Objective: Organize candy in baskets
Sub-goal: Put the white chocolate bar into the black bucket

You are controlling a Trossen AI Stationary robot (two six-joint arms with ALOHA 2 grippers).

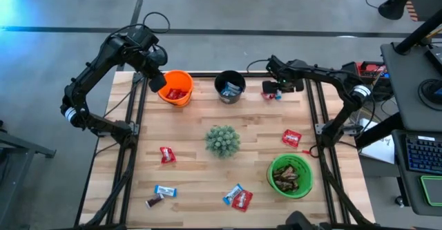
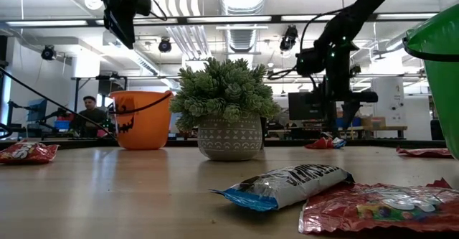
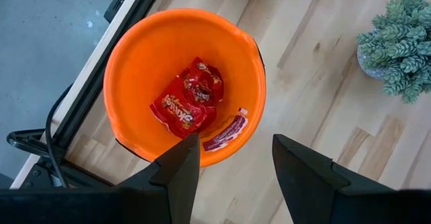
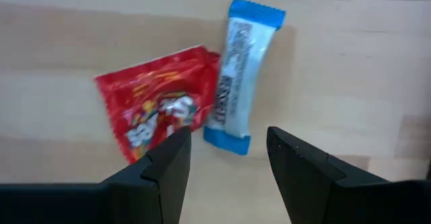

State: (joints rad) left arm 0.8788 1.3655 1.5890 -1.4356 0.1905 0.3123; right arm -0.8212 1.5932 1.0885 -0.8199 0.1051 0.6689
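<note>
My right fingers (image 4: 225,160) stand released and empty, hovering above a shiny red flat candy wrapper (image 4: 158,106) and a blue-and-silver wrapped candy bar (image 4: 241,83) that lie touching side by side on the pale wooden desk (image 4: 350,62). The step in hand, as I judge it, is a single pick from this pair. Procedure: choose one piece only; align the fingers across its narrow width; descend straight until the tips bracket it; clench only when the neighbour is clear of both tips. The blue-and-silver bar is the stiffer and narrower target and should lift cleanly; the red wrapper looks crinkled and may slide or drag along. My left fingers (image 3: 232,167) are likewise released and empty, poised over the round orange plastic bucket (image 3: 135,56), which lies directly below and ahead of them and holds several red wrappers (image 3: 188,103) on its floor. The round black plastic bucket (image 1: 229,87), just beside my right fingers, shows blue-and-silver wrappers inside. The round bright green plastic bucket (image 1: 291,175), well apart from both sets of fingers, holds dark brown wrappers. Further candy of all three colours (image 1: 168,155) lies loose on the desk around the spiky green potted plant (image 1: 222,140).
</note>
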